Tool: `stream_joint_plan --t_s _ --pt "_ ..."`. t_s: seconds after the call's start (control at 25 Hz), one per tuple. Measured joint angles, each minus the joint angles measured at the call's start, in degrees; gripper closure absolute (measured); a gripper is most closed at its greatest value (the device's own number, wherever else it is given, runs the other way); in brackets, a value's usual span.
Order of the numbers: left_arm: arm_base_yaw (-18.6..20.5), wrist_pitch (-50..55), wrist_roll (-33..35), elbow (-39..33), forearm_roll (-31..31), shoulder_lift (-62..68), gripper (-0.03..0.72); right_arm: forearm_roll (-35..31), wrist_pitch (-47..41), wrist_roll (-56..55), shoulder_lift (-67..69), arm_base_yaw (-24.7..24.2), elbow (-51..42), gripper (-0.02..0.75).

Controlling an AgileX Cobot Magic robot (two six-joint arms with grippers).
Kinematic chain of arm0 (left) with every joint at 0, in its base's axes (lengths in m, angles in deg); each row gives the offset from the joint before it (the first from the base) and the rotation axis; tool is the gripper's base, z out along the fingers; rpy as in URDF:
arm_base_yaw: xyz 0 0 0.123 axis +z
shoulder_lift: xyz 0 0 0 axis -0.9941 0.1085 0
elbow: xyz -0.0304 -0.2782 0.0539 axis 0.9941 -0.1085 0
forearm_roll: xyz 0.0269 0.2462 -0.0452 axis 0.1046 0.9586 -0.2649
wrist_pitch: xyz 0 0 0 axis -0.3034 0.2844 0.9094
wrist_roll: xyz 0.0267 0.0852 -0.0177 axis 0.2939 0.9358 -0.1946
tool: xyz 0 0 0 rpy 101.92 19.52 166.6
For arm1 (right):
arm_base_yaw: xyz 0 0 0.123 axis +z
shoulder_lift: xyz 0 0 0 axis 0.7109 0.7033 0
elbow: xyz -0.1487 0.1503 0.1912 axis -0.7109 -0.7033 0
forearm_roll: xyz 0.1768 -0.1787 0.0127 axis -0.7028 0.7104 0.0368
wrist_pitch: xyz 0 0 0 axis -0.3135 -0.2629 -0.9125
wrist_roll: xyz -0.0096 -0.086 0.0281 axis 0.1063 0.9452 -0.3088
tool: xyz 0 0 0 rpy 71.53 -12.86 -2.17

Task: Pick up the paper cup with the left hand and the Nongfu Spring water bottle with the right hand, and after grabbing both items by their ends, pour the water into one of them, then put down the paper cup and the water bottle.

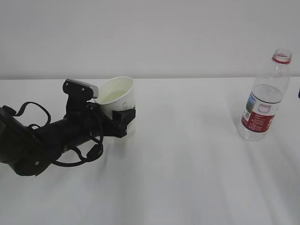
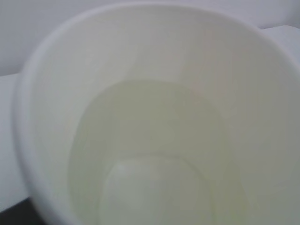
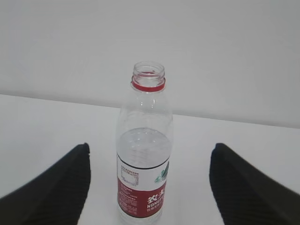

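The pouring seems to be finished: the cup already holds some water, which looks pale and a little yellowish against the white inside, and the bottle stands upright on the table, far on the right side, without cap and about half full. The right gripper has its jaws wide apart on both sides of the bottle and does not touch it, so the bottle is judged as put down and released. The left gripper is clamped around the lower part of the cup, which leans a bit toward the arm. The pictures do not show clearly if the cup's bottom rests on the table or hangs just above it. What is left, by this judgement, is only to set the cup fully down, to free it, and to draw both arms away. The water could spill if the cup is tipped more when it is released.
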Motion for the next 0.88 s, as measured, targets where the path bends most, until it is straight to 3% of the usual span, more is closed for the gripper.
stream_joint_plan --t_s 0.32,0.88 --pt "0.1 -3.0 3.3 -3.1 -9.7 0.0 0.192 0.0 0.0 0.1 0.0 0.0 0.0 0.145" --pt "0.1 -7.2 6.1 -9.1 -20.9 0.0 0.193 0.0 -0.3 0.1 0.0 0.0 0.0 0.145"
